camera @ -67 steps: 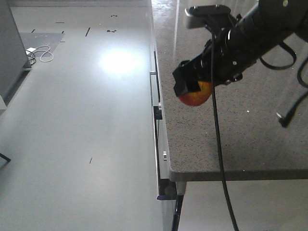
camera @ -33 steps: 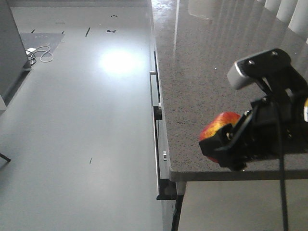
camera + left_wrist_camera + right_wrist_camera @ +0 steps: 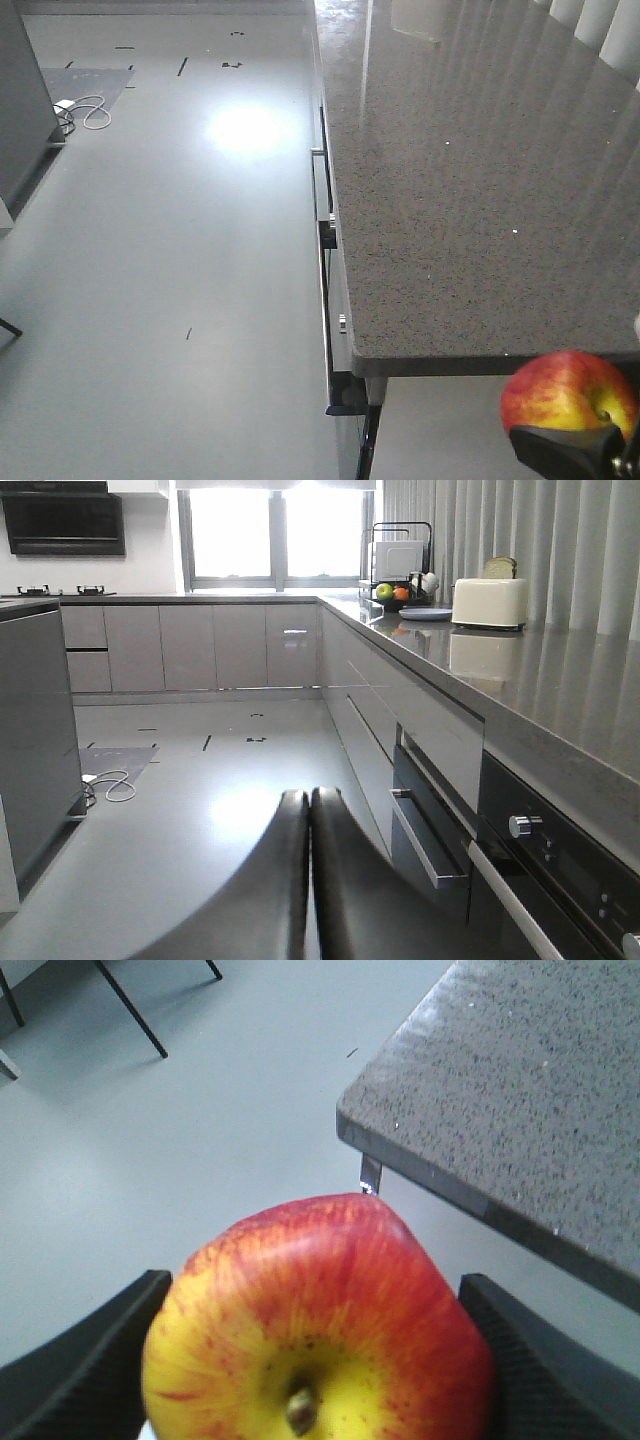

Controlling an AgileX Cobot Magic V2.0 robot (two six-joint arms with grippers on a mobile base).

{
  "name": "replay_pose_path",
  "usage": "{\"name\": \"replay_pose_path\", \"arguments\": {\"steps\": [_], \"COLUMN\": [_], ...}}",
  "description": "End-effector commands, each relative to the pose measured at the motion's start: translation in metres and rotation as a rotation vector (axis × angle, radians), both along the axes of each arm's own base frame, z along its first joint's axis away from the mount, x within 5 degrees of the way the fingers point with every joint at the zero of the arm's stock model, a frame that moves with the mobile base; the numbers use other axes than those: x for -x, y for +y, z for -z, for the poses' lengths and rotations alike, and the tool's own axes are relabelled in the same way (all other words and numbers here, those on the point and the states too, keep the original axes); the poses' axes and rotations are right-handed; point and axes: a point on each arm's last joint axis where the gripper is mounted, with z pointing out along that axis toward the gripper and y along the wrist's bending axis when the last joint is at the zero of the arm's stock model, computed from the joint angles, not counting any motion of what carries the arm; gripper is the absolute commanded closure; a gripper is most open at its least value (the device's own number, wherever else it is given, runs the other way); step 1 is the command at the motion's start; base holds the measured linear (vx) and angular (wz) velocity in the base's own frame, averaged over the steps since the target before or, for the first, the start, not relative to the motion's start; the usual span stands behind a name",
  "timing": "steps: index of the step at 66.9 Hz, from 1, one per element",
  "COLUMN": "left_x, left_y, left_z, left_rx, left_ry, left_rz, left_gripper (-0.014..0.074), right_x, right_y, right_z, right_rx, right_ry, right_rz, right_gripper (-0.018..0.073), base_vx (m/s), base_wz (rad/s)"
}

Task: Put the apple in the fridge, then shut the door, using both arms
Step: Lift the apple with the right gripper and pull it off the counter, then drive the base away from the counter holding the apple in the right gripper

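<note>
The apple (image 3: 320, 1330), red with yellow patches and its stem facing the camera, sits between the two black fingers of my right gripper (image 3: 315, 1282), which is shut on it. In the front view the apple (image 3: 568, 392) hangs at the bottom right, just off the near corner of the counter, and only a black bit of the right gripper (image 3: 570, 452) shows beneath it. My left gripper (image 3: 309, 800) is shut and holds nothing; its fingertips touch as it points along the kitchen floor. I cannot make out the fridge or its door in these views.
A speckled grey counter (image 3: 450, 200) fills the right side, with drawer handles (image 3: 325, 270) along its left face. Grey floor (image 3: 170, 250) lies to the left. A dark grey unit (image 3: 35, 730) stands at far left beside a white cable (image 3: 112, 786). A toaster (image 3: 489, 602) and fruit rack (image 3: 398, 580) stand far back.
My right arm has carried the apple from above the counter down and toward the camera, past the counter's near edge. The arm's body has left the front view.
</note>
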Motion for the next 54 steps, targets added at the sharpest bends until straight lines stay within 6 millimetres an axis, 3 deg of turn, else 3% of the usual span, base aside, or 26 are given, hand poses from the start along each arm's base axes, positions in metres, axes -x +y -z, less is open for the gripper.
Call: {"name": "replay_pose_path", "arguments": {"steps": [1,22,54], "left_x": [0.003,0.003,0.003], "left_y": [0.000,0.000,0.000], "left_z": [-0.012,-0.012,-0.012], "left_rx": [0.014,0.014,0.014], "left_ry": [-0.095,-0.095,-0.095], "left_rz": [0.002,0.002,0.002], "left_gripper": [0.0603,0.0603,0.0603], "right_x": [0.009,0.036,0.037], "right_y": [-0.004,-0.016,-0.017], "right_z": [-0.006,0.003,0.003], "right_rx": [-0.043,-0.043,-0.044], "right_ry": [-0.069,-0.061,-0.064], "right_rz": [0.002,-0.019,-0.020], "right_gripper": [0.0349,0.0349,0.0349], "base_vx": [0.00,0.00,0.00], "base_wz": [0.00,0.00,0.00]}}
